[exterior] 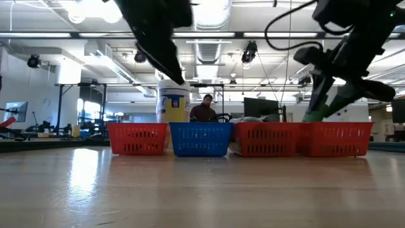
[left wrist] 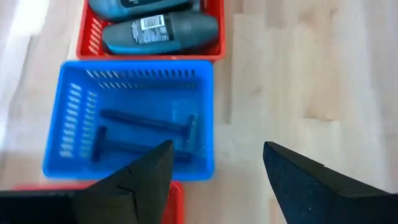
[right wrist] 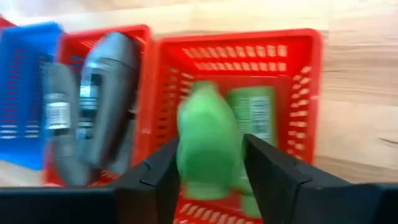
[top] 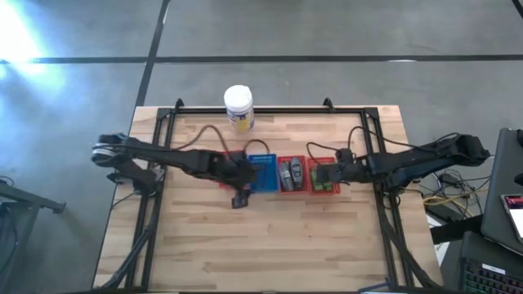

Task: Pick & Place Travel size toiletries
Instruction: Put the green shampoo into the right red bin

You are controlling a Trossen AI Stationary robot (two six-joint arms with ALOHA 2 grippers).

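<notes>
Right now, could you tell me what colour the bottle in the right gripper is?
Bright green bottle; right wrist view.

Two dark arms cross the middle of the overhead frame; the left arm [top: 176,159] ends at the far left in a rounded joint with a pale, shiny cap; the right arm [top: 409,161] is matte black, built of thick jointed segments. A thin dark cable (looped in an arc) rises over each arm near the centre. Close up, the left gripper [left wrist: 214,163] has broad, wedge-shaped black fingers [left wrist: 146,177] with flat faces; the right gripper [right wrist: 208,162] has the same.
</notes>
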